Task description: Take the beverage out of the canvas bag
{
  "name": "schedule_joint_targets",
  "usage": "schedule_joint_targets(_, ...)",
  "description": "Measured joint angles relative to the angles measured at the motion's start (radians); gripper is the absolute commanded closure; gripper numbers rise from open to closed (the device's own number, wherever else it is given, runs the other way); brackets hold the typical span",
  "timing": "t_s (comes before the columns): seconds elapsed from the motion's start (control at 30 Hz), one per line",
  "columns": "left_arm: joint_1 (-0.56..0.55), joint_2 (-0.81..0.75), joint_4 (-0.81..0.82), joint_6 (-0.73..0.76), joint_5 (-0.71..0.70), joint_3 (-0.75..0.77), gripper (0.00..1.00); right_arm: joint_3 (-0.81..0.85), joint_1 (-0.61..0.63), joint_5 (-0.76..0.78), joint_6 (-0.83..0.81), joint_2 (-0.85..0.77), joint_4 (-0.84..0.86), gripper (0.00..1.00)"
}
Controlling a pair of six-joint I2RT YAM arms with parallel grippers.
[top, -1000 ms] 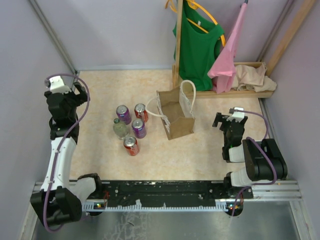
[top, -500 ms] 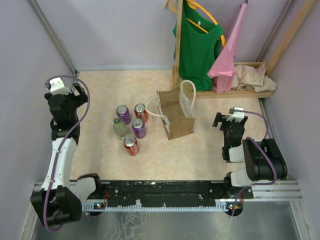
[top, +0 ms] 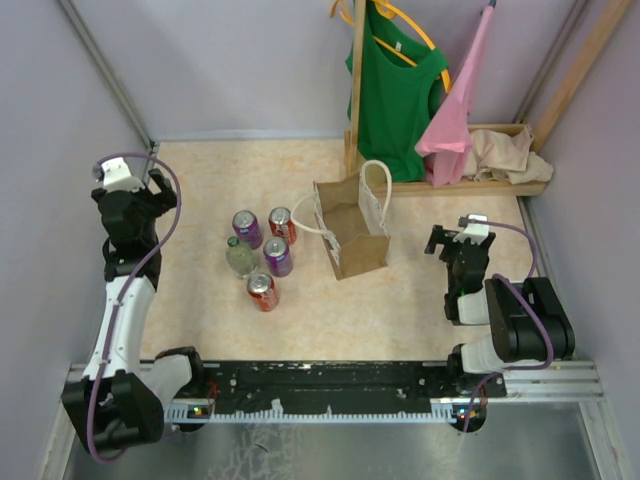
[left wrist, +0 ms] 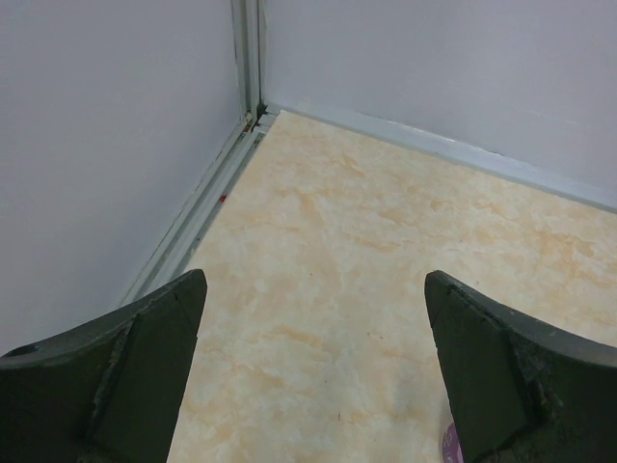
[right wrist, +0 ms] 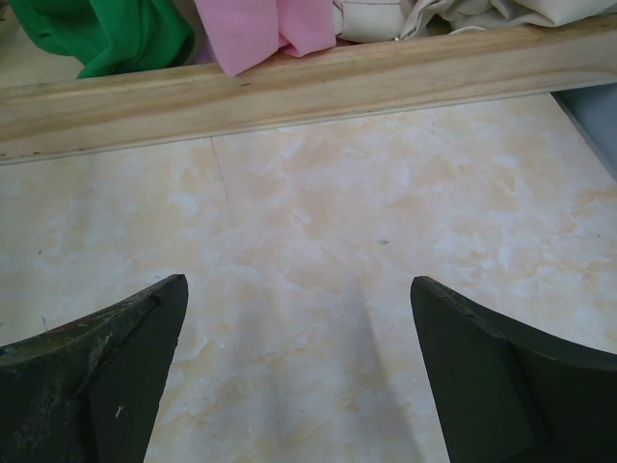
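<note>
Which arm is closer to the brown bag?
Right. The right arm sits right of the canvas bag; the left arm is far left, beyond the cans.

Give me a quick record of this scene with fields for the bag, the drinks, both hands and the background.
canvas bag: upright mid-table, two rope handles, contents not visible
drinks outside bag: four cans and a clear bottle, clustered left of the bag
left hand: open, empty, near the far-left corner, apart from the drinks
right hand: open, empty, right of the bag
wooden rack: far right, with green shirt, pink cloth, beige cloth heap
</note>
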Motion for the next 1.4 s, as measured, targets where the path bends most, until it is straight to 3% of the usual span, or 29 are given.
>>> schedule_joint_targets(1.4,0.0,0.0,0.06,0.011,-0.006,-0.058,0.0,0.0,0.0,0.0,0.0,0.0,0.0,0.01)
